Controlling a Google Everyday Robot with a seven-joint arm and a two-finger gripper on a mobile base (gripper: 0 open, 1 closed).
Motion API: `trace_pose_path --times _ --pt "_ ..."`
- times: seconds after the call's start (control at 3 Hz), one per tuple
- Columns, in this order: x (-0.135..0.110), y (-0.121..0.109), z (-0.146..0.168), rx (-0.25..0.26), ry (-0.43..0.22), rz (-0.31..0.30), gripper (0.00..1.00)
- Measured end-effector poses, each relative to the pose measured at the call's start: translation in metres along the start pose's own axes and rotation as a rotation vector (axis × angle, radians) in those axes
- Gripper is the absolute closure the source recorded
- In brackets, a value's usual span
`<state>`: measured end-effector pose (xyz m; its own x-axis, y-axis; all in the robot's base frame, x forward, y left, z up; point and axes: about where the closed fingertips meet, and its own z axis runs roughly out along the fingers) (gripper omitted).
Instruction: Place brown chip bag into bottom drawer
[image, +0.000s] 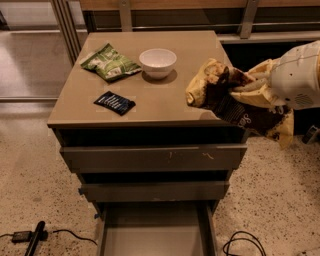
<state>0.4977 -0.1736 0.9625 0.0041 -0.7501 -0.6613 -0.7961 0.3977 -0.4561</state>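
Note:
The brown chip bag (234, 106), crumpled dark brown with yellow ends, hangs in the air over the front right corner of the cabinet top (165, 100). My gripper (248, 88) comes in from the right on the white arm and is shut on the bag's upper part; the bag hides most of the fingers. The bottom drawer (155, 232) is pulled out below, a shallow grey tray with nothing in it. It lies lower than the bag and to its left.
A white bowl (157, 61), a green-and-white bag (110, 62) and a small black-blue packet (114, 102) lie on the cabinet top. The two upper drawers (155, 157) stand slightly out. Cables (242, 242) and a black object (32, 239) lie on the floor beside the drawer.

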Motion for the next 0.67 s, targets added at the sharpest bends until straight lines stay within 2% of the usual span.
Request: trace_pose_path --times 0.33,0.67 --pt "-0.0037 0.049 0.036 -0.095 0.012 -0.024 1.0" --pt "-0.0037 0.049 0.036 -0.095 0.012 -0.024 1.0"
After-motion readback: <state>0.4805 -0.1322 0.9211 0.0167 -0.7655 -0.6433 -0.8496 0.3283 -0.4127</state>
